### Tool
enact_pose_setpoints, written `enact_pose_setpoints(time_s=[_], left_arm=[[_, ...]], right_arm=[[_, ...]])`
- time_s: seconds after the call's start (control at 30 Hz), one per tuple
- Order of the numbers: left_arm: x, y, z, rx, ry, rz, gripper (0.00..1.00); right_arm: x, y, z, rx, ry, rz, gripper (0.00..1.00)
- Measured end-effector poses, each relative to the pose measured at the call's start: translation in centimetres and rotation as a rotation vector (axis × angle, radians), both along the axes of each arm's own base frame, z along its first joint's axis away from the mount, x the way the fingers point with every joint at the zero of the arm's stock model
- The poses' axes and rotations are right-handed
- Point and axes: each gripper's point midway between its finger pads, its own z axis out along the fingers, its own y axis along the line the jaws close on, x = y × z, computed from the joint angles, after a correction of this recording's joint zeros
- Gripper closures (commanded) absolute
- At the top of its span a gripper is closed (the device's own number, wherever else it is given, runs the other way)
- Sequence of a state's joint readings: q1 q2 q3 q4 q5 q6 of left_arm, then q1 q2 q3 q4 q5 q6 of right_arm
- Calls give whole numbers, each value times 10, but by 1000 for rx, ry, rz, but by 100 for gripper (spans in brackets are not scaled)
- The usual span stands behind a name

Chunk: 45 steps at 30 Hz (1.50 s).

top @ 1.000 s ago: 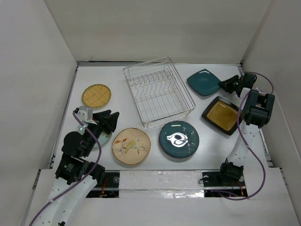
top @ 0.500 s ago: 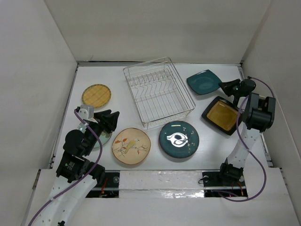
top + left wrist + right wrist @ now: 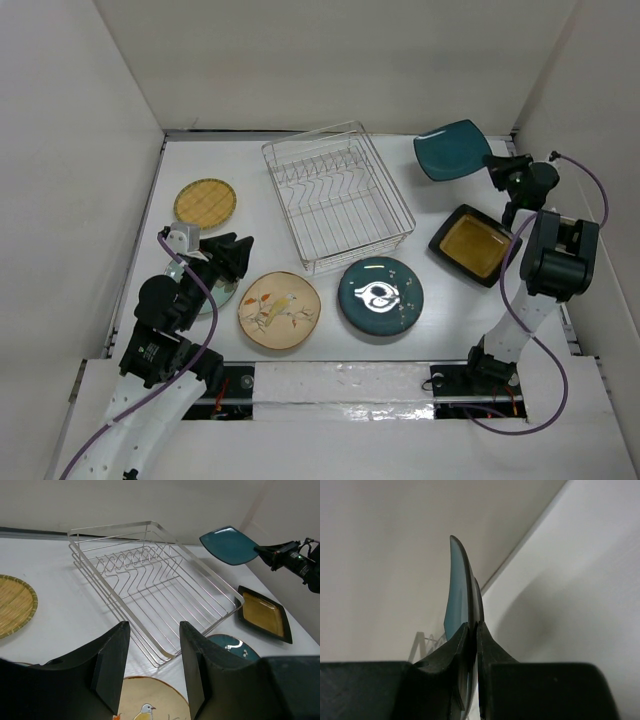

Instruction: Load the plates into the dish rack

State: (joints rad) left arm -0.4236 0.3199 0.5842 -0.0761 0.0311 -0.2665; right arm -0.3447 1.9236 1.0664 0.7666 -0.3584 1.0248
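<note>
Teal square plate [image 3: 452, 149] aloft, two o'clock of dish rack [image 3: 335, 195]; right gripper [image 3: 497, 164] clenched on its rim. Stiff, glazed, likely slick, chippable; edge pinch looks marginal. Left gripper [image 3: 153, 630] released, empty.

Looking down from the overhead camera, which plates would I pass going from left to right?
Yellow checked plate → cream floral plate → dark teal round plate → amber square plate. The teal square plate, held aloft by the right gripper, overlaps the last two sideways, so it is left out.
</note>
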Motion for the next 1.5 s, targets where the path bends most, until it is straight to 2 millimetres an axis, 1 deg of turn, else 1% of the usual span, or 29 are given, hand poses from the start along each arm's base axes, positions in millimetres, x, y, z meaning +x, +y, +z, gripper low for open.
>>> enact_pose_setpoints(time_s=[0.1,0.17,0.23,0.33,0.4,0.53,0.6,0.67,0.77,0.87,0.93,1.0,1.1,1.2,1.23,1.37,1.5], left_arm=[[0,0,0,0,0,1,59],[0,0,0,0,0,2,59],[0,1,0,0,0,3,59],[0,1,0,0,0,5,59],[0,1,0,0,0,5,59],[0,1,0,0,0,6,59],[0,1,0,0,0,6,59],[0,1,0,0,0,6,59],[1,1,0,0,0,6,59],[1,1,0,0,0,6,59],[1,1,0,0,0,6,59],[1,1,0,0,0,6,59],[1,1,0,0,0,10,59],[1,2,0,0,0,10,59],[1,2,0,0,0,10,59],[1,2,0,0,0,12,59],[1,2,0,0,1,13,59]], right_arm=[[-1,12,24,-20,-43,10,100],[0,27,43,-41,-73,28,100],[4,49,64,-84,-103,57,100],[13,89,97,-162,-149,112,100],[18,115,114,-213,-176,139,100],[25,158,141,-319,-199,185,100],[27,175,151,-375,-204,199,100],[30,186,161,-427,-213,199,100],[36,196,171,-506,-218,187,100],[46,203,174,-591,-210,165,100],[51,206,168,-656,-191,146,100],[54,211,159,-715,-167,136,100],[59,218,140,-788,-123,139,100],[62,224,120,-838,-82,155,100],[63,225,116,-848,-76,155,100],[62,233,112,-905,-76,162,100],[57,251,108,-974,-94,162,100]])
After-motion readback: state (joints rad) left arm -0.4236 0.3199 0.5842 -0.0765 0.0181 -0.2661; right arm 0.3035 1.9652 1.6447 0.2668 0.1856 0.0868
